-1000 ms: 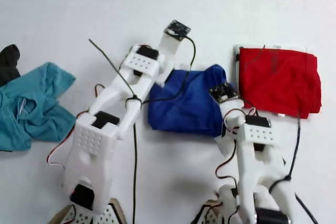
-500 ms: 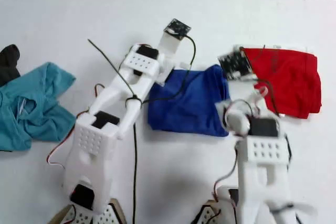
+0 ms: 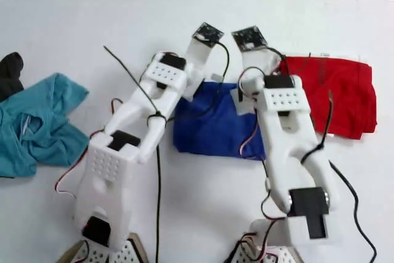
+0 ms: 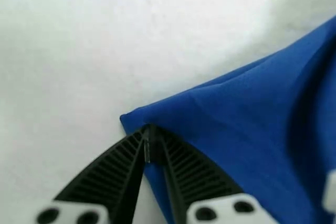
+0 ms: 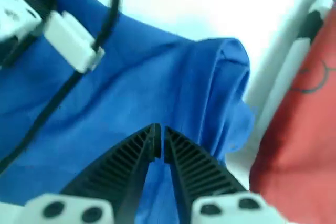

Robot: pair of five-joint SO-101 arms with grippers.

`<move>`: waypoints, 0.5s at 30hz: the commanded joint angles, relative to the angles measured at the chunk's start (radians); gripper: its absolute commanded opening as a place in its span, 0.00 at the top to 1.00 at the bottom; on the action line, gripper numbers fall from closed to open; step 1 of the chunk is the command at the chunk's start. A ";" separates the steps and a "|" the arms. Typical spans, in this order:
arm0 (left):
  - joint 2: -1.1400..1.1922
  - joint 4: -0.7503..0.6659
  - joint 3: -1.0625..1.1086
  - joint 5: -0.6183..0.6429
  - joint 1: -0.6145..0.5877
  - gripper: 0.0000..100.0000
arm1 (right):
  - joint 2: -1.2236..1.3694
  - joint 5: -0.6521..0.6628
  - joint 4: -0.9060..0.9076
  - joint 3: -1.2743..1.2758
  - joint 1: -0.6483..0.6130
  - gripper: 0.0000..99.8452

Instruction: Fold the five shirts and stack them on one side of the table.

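Left gripper (image 4: pixel 149 142): jaws pinch a corner of the blue shirt (image 4: pixel 252 129)
Right gripper (image 5: pixel 159 140): jaws together over blue shirt
High view: teal shirt (image 3: pixel 37 121) well apart

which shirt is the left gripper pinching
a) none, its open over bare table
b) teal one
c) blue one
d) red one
c: in the left wrist view the left gripper is shut on a corner of the blue shirt.

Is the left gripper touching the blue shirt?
Touching. The left wrist view shows the left gripper shut on a corner of the blue shirt.
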 commanded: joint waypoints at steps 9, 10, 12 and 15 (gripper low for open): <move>-0.008 -0.011 -0.042 0.003 -0.008 0.97 | 0.278 0.002 -0.082 -0.101 0.077 0.98; -0.008 -0.011 -0.042 0.003 -0.008 0.97 | 0.298 0.002 -0.079 -0.115 0.094 0.98; -0.008 -0.011 -0.042 0.003 -0.011 0.97 | 0.305 0.002 -0.050 -0.130 0.128 0.98; -0.008 -0.011 -0.042 0.003 -0.012 0.97 | 0.305 0.002 -0.005 -0.135 0.168 0.98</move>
